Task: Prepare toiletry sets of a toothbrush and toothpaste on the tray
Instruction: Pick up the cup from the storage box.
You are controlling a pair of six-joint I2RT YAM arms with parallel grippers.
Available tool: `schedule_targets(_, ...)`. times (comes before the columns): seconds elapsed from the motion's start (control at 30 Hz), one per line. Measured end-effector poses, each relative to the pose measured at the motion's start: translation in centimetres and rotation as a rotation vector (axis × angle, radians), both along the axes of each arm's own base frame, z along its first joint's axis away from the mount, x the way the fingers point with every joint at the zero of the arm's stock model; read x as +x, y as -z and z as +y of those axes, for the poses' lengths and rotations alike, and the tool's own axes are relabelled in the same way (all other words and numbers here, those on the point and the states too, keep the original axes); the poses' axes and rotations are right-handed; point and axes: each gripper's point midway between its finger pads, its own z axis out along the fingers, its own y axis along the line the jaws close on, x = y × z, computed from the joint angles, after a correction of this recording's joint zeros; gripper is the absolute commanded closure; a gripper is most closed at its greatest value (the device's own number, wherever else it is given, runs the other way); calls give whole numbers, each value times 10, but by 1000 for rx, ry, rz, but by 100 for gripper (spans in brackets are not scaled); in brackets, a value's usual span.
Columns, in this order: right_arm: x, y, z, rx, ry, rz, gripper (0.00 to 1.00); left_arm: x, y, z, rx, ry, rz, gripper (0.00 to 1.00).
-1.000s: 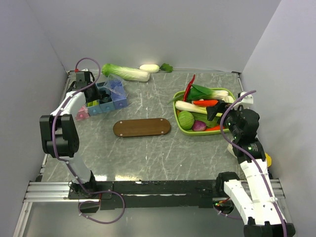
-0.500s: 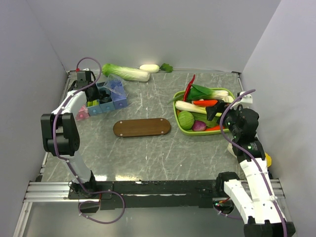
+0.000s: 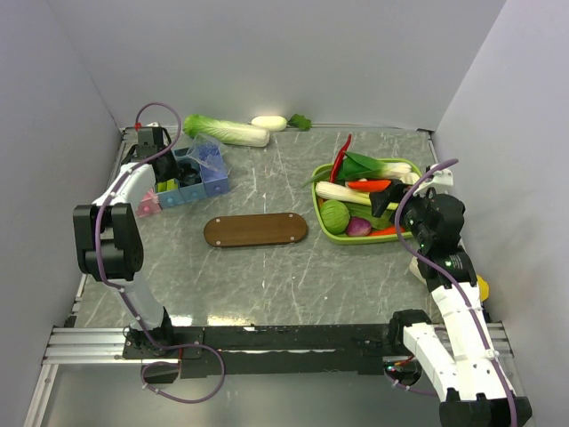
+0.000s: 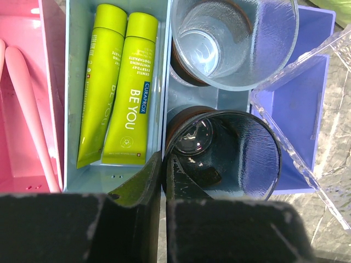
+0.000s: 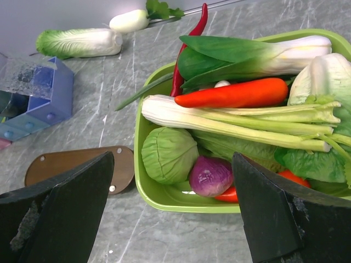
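The dark wooden tray lies bare in the middle of the table; its end shows in the right wrist view. Two light-green toothpaste tubes lie in a pale-blue compartment of the blue box. Thin pale toothbrush sticks lie in the pink compartment beside them. My left gripper reaches down into the box, its jaws shut on the rim of a dark see-through tumbler, one finger inside and one outside. My right gripper is open and empty, over the green basket.
A second clear tumbler stands behind the gripped one. A clear plastic lid leans on the box's right side. The lime-green basket holds vegetables at the right. A cabbage and a white radish lie at the back wall.
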Motion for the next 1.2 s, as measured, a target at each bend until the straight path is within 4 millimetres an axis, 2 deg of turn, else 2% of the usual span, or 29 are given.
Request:
schedule_targets(0.4, 1, 1, 0, 0, 0, 5, 5, -1, -3, 0, -22, -10, -5, 99)
schedule_targets(1.2, 2, 7, -1, 0, 5, 29, 5, -16, -26, 3, -75, -25, -43, 99)
